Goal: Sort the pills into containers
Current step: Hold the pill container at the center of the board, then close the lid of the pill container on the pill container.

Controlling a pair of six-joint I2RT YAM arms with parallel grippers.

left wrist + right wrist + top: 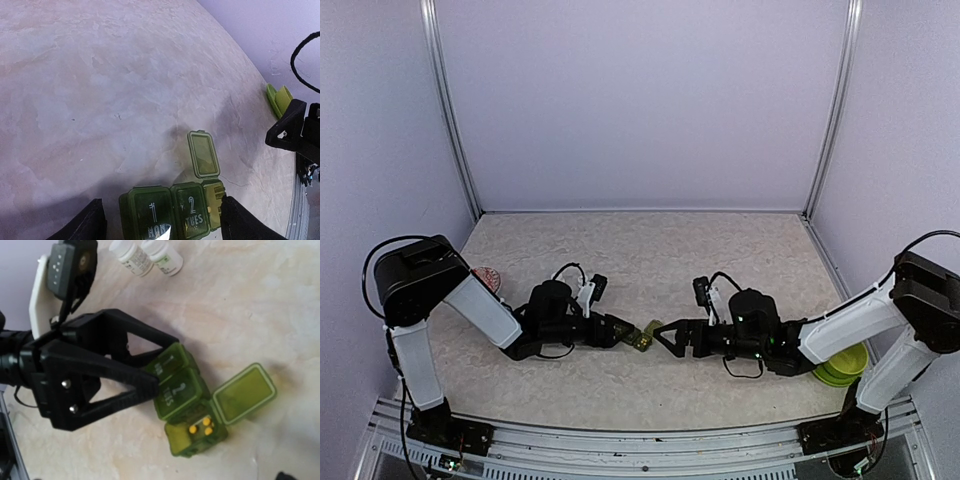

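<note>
So, left gripper (162, 220): jaws apart, one finger off each end of the green pill organizer (172, 212), not clamped on it.
Right gripper (665, 338): spread wide, empty, facing the left fingertips.
Organizer: flat between the left fingers; MON and TUES shut, third lid (245, 392) flipped open, yellow pills (202, 426) inside.
Handling: probably light, stiff, slick plastic that skids easily; the lid hinge looks flimsy.
Hold: low on the outer walls, off the lid, kept level.
</note>
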